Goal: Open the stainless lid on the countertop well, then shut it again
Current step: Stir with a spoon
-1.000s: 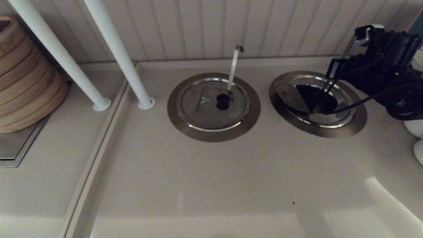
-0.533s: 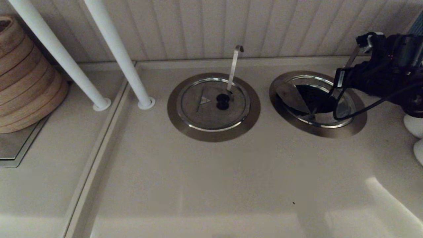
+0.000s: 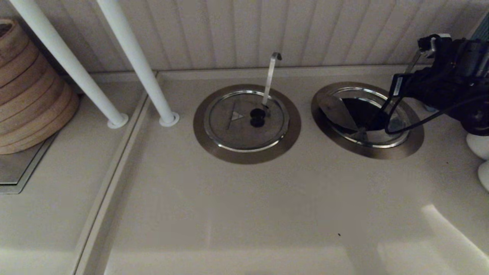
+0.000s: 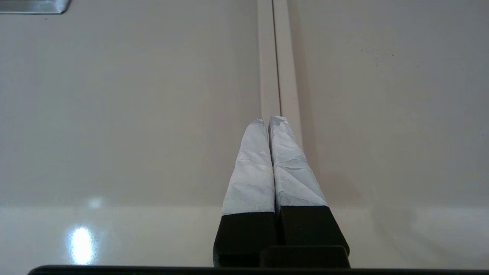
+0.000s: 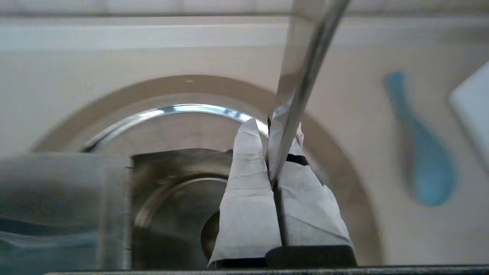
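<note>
The countertop well point(image 3: 412, 141) lies at the right, its dull collar around a dark opening. The stainless lid point(image 3: 336, 110) stands tipped up over the well's left side; in the right wrist view it is a blurred steel plate point(image 5: 65, 206). My right gripper point(image 3: 395, 91) hangs over the well's far right rim. Its taped fingers point(image 5: 248, 179) are shut with the straight utensil handle point(image 5: 305, 65) pinched between them. The lid's knob is hidden. My left gripper point(image 4: 269, 120) is shut on nothing, above bare counter.
The twin well's lid point(image 3: 229, 130) is shut, its hook-ended handle point(image 3: 272, 76) upright. Two white poles point(image 3: 141, 65) and a stack of bamboo steamers point(image 3: 30, 88) stand at the left. A blue spoon point(image 5: 424, 152) lies beyond the well; white objects point(image 3: 479, 147) sit at the right edge.
My right gripper has drifted to the right and slightly back, taking the straight handle with it. The lid has stayed tipped up at the well's left side.
</note>
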{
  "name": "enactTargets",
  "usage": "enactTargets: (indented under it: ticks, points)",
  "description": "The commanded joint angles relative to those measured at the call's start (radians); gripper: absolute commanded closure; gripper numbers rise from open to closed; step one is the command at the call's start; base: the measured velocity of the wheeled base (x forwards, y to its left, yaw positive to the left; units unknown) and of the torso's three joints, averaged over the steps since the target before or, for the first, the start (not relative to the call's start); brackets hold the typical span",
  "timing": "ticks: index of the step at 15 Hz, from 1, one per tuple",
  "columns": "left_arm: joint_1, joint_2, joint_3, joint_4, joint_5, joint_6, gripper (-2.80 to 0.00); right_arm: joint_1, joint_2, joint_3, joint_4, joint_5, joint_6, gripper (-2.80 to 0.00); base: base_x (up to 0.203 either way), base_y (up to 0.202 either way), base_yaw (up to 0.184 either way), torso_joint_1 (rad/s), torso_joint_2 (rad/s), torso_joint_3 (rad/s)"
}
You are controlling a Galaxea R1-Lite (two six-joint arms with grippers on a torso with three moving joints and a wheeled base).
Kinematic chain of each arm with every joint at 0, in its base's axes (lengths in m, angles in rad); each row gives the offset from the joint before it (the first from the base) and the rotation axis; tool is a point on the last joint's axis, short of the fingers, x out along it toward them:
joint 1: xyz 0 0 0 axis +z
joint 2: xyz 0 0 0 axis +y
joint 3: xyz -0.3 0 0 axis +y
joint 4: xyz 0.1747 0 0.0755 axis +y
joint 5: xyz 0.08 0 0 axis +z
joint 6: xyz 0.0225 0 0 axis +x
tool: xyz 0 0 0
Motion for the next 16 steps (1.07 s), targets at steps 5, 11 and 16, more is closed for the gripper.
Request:
enactTargets:
  ticks: [5, 11, 16]
  points:
    - [0.0, 0.001, 0.0, 0.0, 0.001, 0.0, 0.0, 0.045, -0.016, -0.003, 0.056, 0.065, 0.11, 0.0, 0.0, 0.0, 0.0, 0.0, 0.0, 0.0]
    - [0.0, 0.001, 0.0, 0.0, 0.001, 0.0, 0.0, 0.014, -0.064, -0.013, 0.212, 0.114, 0.077, 0.0, 0.0, 0.0, 0.0, 0.0, 0.0, 0.0]
    - [0.0, 0.001, 0.0, 0.0, 0.001, 0.0, 0.0, -0.037, -0.038, -0.036, 0.264, 0.134, 0.004, 0.0, 0.0, 0.0, 0.0, 0.0, 0.0, 0.0]
